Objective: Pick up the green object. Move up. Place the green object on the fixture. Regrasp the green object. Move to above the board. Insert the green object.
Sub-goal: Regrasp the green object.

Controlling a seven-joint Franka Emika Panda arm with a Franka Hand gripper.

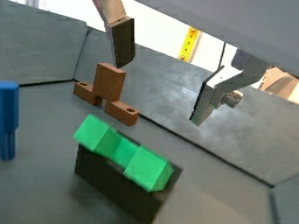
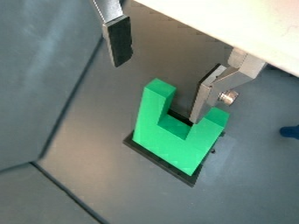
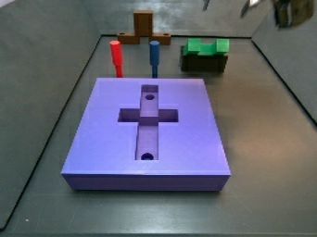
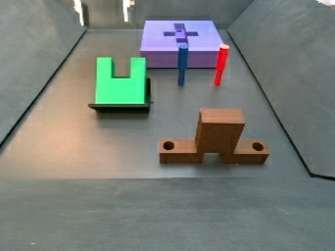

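The green object point(image 2: 170, 127) lies tilted on the fixture point(image 3: 203, 63), upper right in a side view. The hand point(image 2: 170, 66) hangs above it, spread wide and empty. The block looks rigid, light, probably smooth; gripping across one prong seems safest.

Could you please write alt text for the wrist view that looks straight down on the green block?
The green object, a U-shaped block, lies on the dark fixture on a grey floor. The gripper hangs open above it, holding nothing.
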